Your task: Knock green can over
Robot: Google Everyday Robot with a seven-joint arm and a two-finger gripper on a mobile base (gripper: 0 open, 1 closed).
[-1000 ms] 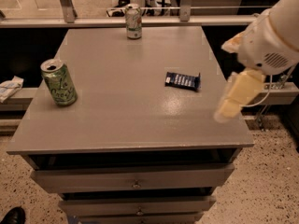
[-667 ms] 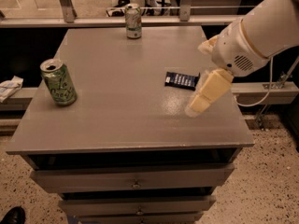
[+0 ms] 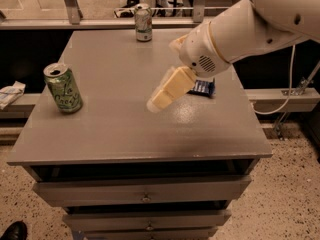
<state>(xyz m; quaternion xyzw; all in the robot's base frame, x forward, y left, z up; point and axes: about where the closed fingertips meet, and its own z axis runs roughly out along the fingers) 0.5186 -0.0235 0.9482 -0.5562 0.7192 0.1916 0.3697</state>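
The green can (image 3: 63,88) stands upright near the left edge of the grey cabinet top (image 3: 115,129); it is light green with darker green lettering and a silver rim. My gripper (image 3: 161,96) hangs over the middle of the top, at the end of the white arm (image 3: 235,31) reaching in from the upper right. It is well to the right of the green can and apart from it.
A mostly white can (image 3: 143,22) with green and red markings stands at the far edge. A dark blue packet (image 3: 204,87) lies right of centre, partly hidden by the arm. Drawers (image 3: 145,194) face front below the top. A white cable (image 3: 285,84) hangs at right.
The arm and gripper have swung left from the right edge of the top to over its middle, closer to the green can. The cans and packet have not moved.
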